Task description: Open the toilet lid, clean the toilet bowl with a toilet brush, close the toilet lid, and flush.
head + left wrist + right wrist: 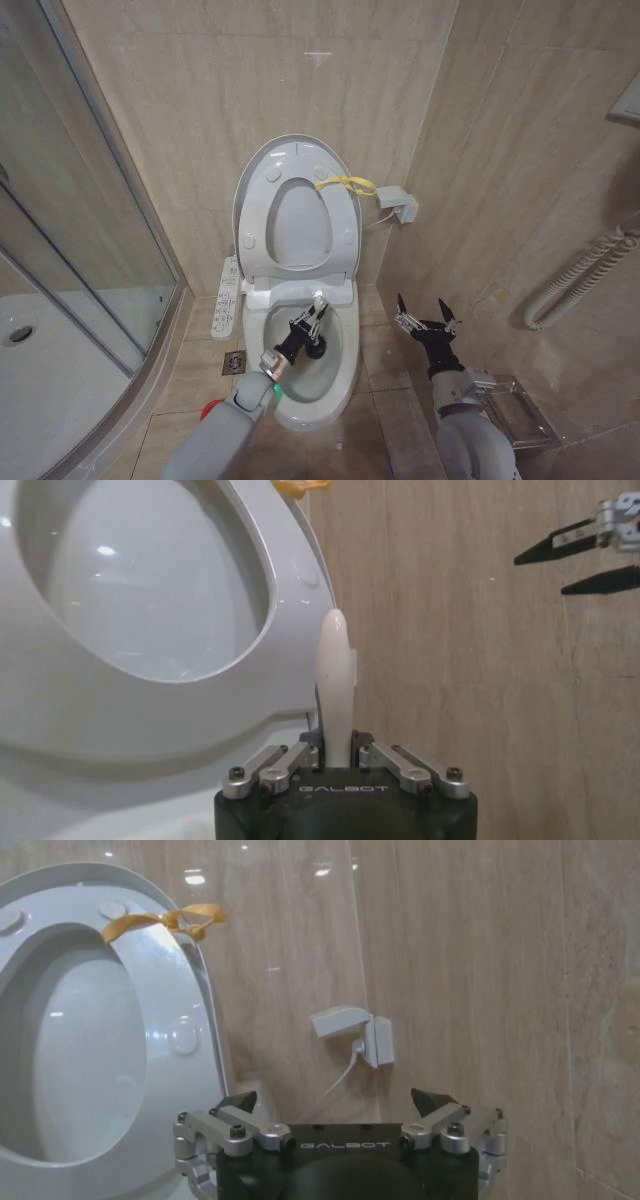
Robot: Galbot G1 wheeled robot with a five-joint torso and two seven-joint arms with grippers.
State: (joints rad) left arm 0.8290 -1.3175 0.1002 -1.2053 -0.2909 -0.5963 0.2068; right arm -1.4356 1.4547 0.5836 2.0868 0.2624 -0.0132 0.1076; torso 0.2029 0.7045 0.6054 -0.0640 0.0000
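Observation:
The toilet lid (pixel 298 225) stands raised against the wall with the ring seat folded up onto it and a yellow loop (pixel 345 184) at its edge; it also shows in the right wrist view (pixel 70 1057). Below lies the open toilet bowl (pixel 343 372). My left gripper (pixel 312 318) hangs over the bowl, shut on the toilet brush's white stick handle (pixel 335 675), which points up toward the raised seat (pixel 150 712). The bristle head shows black in the bowl, just below the gripper. My right gripper (pixel 422 312) is open and empty to the right of the bowl, near the side wall, and appears again in its own wrist view (pixel 333 1099).
A long white button panel (pixel 227 295) runs along the bowl's left side, with a floor drain (pixel 233 362) and a red holder cup (pixel 210 408) near it. The glass shower screen (pixel 80 230) and tray (pixel 40 370) are left. A wall box (pixel 400 203) and a hose (pixel 580 280) are right.

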